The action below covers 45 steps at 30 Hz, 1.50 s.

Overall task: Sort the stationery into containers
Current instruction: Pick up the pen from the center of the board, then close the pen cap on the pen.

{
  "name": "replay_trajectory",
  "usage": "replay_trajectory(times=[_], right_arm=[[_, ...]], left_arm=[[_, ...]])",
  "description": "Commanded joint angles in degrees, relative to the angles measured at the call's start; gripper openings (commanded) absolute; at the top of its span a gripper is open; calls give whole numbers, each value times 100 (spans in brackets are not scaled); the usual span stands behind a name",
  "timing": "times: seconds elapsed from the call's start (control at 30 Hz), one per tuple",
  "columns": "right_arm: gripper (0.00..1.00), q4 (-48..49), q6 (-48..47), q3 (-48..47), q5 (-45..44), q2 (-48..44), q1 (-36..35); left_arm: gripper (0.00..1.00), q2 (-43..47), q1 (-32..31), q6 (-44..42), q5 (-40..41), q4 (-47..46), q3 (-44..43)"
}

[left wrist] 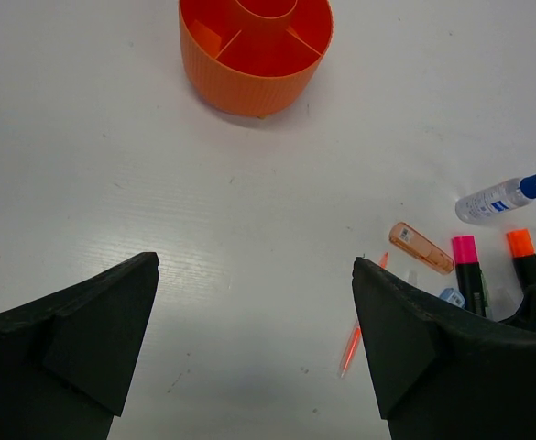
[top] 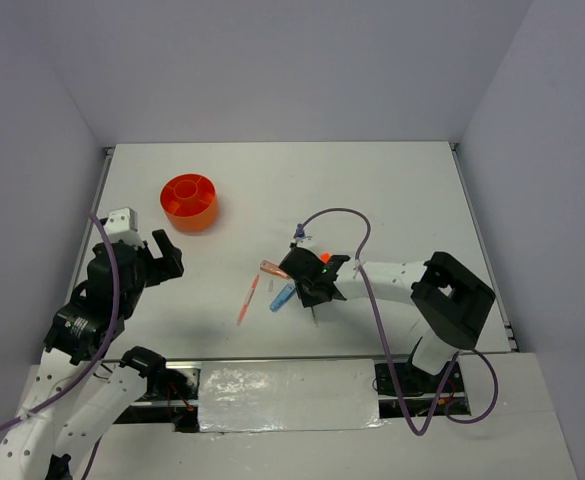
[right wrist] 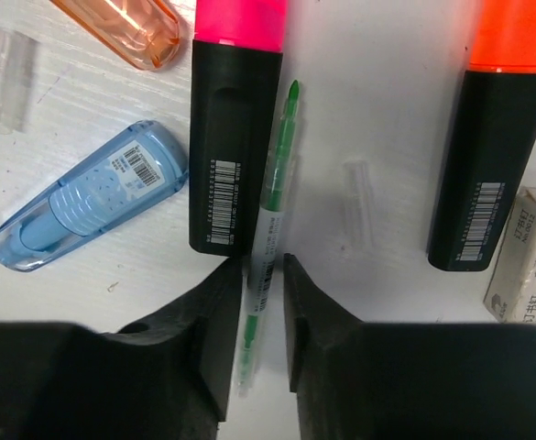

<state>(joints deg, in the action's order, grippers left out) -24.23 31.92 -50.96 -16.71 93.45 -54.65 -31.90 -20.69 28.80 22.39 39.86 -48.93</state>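
Observation:
In the right wrist view a thin green pen (right wrist: pixel 269 229) lies on the table between the fingertips of my right gripper (right wrist: pixel 263 275). The jaws stand narrowly apart on either side of it, the left finger against it and a sliver of gap on the right. A pink-tipped black highlighter (right wrist: pixel 235 137) lies just left of the pen, and an orange-tipped one (right wrist: pixel 497 137) to the right. A blue marker (right wrist: pixel 89 197) and a white box of staples lie at the sides. The orange container (top: pixel 188 200) stands at the far left. My left gripper (top: pixel 167 255) hovers wide open near it, holding nothing.
A thin orange pen (top: pixel 248 299) lies apart, left of the pile. A small blue-capped bottle (left wrist: pixel 501 195) and an orange translucent item (left wrist: pixel 421 247) lie behind the highlighters. Two clear caps (right wrist: pixel 4 78) (right wrist: pixel 357 203) rest on the table. The container's compartments (left wrist: pixel 255 50) look empty.

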Motion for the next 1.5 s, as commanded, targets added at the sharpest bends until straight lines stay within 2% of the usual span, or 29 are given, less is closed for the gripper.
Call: replay_trajectory(times=[0.0,0.13,0.17,0.3,0.33,0.47,0.53,0.7,0.77,0.87,0.93,0.97,1.07,1.13,1.17,1.2,1.27,1.3,1.47], right_arm=[[30,155,-107,-133,-34,103,78],[19,182,-99,-116,124,252,78],[12,182,-72,-81,124,270,86],[6,164,59,42,45,279,78],[0,155,95,103,36,262,78],[0,77,375,192,28,-28,78],[0,-168,516,139,-234,-475,43],[0,-740,789,-106,-789,-2293,-168],[0,-1022,754,-186,-808,-3056,-204],[0,-1382,684,-300,-746,-3789,-239],[0,-1707,657,-370,-772,-4148,-247],[0,-1856,666,-406,-825,-4229,-239],[0,-2358,684,-503,-1036,-4571,-248],[0,-2551,701,-538,-1071,-4861,-247],[0,-2578,684,-512,-1071,-4958,-239],[0,-2639,666,-503,-1080,-5133,-239],[0,-2640,640,-398,-1045,-5284,-239],[0,-2605,596,-354,-1019,-5345,-247],[0,-2684,509,-195,-983,-5390,-239]], left_arm=[[99,26,-41,-14,-16,-180,-82],[99,43,-58,3,28,-154,-82],[99,44,-58,3,28,-154,-82],[99,87,-84,3,46,-154,-82],[99,105,-93,12,46,-154,-82],[99,96,-102,3,20,-171,-73],[99,53,-102,-41,-129,-206,-99],[99,-315,-102,-50,-665,-321,-319],[99,-544,-111,168,-1262,-469,-311],[99,-1046,-313,599,-1546,-899,-56],[97,-1623,-1152,976,-1047,-1225,84],[96,-1626,-1157,1101,-1044,-1304,85],[93,-2886,-2505,1504,94,-1402,-150],[89,-3496,-2860,1681,387,-1332,-388],[84,-4055,-3053,1699,502,-1331,-624],[76,-4305,-3116,1691,512,-1366,-723],[75,-4866,-3204,1743,573,-1384,-968],[69,-5017,-3222,1717,582,-1436,-1022],[67,-5870,-3249,1638,433,-1621,-1312]])
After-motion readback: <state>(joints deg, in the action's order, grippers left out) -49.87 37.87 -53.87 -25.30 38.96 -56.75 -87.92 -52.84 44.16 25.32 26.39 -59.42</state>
